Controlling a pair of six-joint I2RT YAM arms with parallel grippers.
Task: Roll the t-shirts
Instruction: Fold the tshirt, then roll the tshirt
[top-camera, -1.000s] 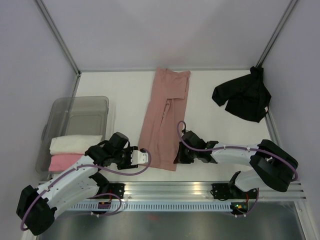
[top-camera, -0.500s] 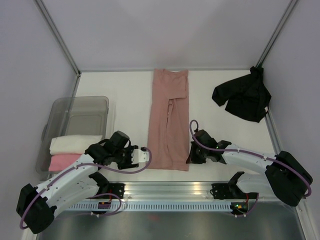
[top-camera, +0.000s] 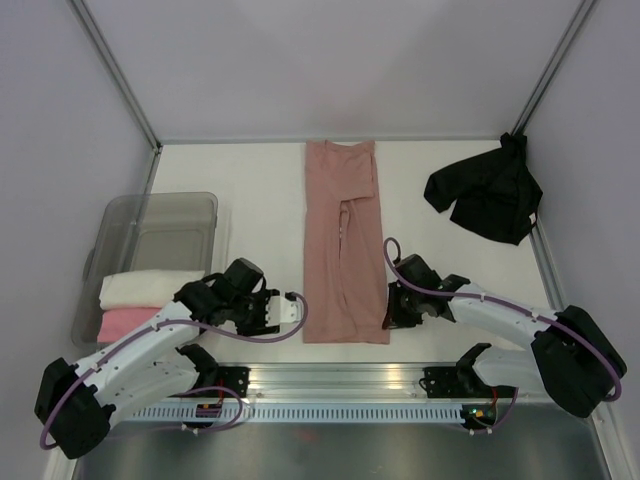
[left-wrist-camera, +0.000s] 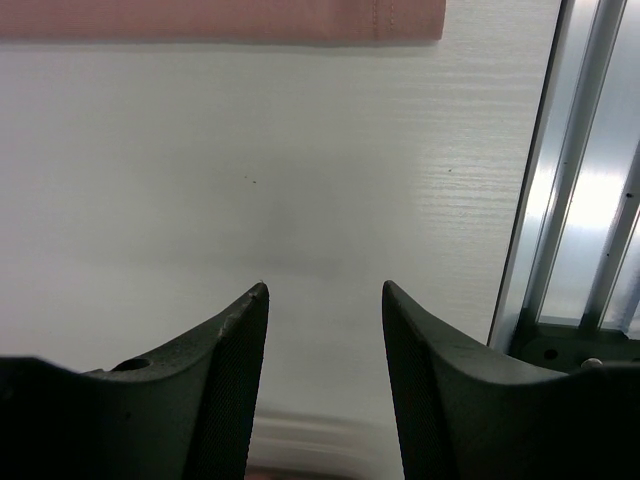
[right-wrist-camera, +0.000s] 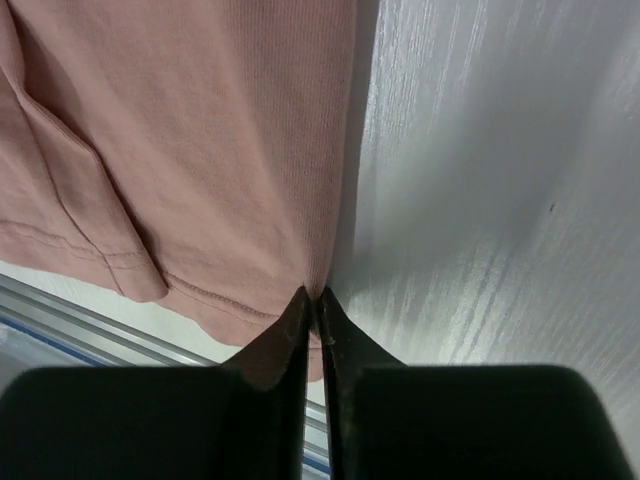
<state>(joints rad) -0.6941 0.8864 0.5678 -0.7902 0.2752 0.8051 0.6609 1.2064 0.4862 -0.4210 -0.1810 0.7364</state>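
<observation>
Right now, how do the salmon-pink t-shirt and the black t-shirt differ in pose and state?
The salmon-pink t-shirt lies flat, folded into a long narrow strip at mid-table; the black t-shirt sits crumpled in the far right corner. The right gripper pinches the salmon-pink t-shirt's near right edge; no gripper is near the black t-shirt. Neither is rolled yet, and both rest on the table.

We've got a dusty salmon-pink t-shirt (top-camera: 345, 245), plain cloth, a white surface (top-camera: 250, 190), a black t-shirt (top-camera: 485, 195), a cream roll (top-camera: 150, 288), a bright-pink roll (top-camera: 128, 323), a smoky translucent grey bin (top-camera: 165, 205), left gripper (left-wrist-camera: 325, 285) black, right gripper (right-wrist-camera: 312, 292) black, silvery rail (top-camera: 330, 378).
</observation>
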